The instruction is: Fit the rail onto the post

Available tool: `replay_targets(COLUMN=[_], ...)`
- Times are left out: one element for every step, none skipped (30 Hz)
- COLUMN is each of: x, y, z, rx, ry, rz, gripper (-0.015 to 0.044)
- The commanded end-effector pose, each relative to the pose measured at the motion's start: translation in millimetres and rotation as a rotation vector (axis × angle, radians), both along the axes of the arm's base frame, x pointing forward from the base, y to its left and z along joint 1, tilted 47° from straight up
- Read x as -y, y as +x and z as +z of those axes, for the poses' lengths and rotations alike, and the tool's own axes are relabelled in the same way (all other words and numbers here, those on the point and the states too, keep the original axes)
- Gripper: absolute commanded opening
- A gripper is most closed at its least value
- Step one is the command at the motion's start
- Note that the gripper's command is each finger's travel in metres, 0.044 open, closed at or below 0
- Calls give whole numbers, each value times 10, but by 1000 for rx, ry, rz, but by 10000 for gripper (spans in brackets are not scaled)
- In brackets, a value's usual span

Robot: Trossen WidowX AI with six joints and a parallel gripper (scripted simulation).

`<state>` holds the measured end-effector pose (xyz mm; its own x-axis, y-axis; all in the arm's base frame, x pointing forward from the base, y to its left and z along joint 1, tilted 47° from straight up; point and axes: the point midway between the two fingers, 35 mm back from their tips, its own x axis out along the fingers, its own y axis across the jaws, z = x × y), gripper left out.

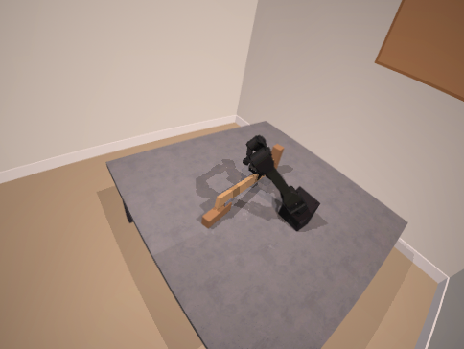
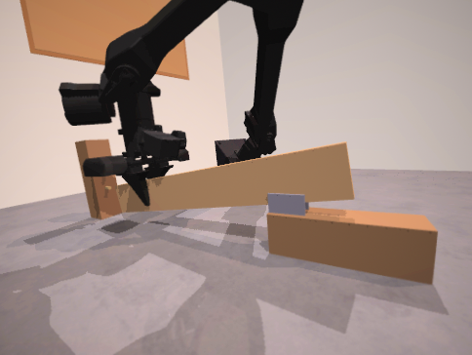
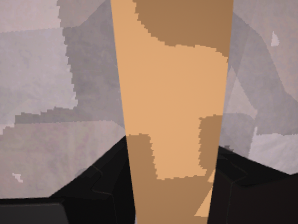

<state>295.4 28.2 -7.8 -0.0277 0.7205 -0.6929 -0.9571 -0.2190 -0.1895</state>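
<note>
The wooden rail (image 1: 225, 196) (image 2: 244, 182) (image 3: 172, 90) slopes down from its far end, which sits over the grey bracket (image 2: 286, 204) on the footboard block (image 1: 216, 217) (image 2: 351, 249), to its low near end by the post. My gripper (image 1: 256, 176) (image 2: 147, 193) (image 3: 156, 141) is shut on the rail close to its near end, one finger on each side. The post (image 1: 278, 152) (image 2: 94, 152) stands upright just beyond that end. One small peg (image 2: 108, 187) shows on it. The holes are out of sight; whether the near end touches the table or post is unclear.
The grey table (image 1: 259, 268) (image 2: 195, 317) carries everything. My arm's base (image 1: 299, 213) stands to the side of the rail, behind it in the exterior view. The arm reaches over the rail. A brown wall panel (image 1: 427, 43) (image 2: 73, 29) hangs beyond the table.
</note>
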Motion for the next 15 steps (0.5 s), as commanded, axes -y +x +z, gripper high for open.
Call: replay_targets(x=[33, 36, 40, 44, 47, 51, 55, 58, 62, 66, 69, 73, 77, 80, 84], y=[25, 25, 25, 25, 25, 25, 25, 25, 25, 26, 26, 26, 26, 26, 26], z=[34, 37, 40, 44, 47, 51, 54, 58, 61, 64, 68, 71, 75, 78, 81], rx=[9, 9, 9, 9, 9, 9, 9, 9, 9, 9, 9, 9, 9, 9, 9], ry=[6, 6, 6, 6, 6, 6, 6, 6, 6, 6, 6, 6, 6, 6, 6], rz=[-8, -8, -8, -8, -8, -8, -8, -8, -8, -8, -8, -8, -8, -8, -8], gripper=[0, 0, 0, 0, 0, 0, 0, 0, 0, 0, 0, 0, 0, 0, 0])
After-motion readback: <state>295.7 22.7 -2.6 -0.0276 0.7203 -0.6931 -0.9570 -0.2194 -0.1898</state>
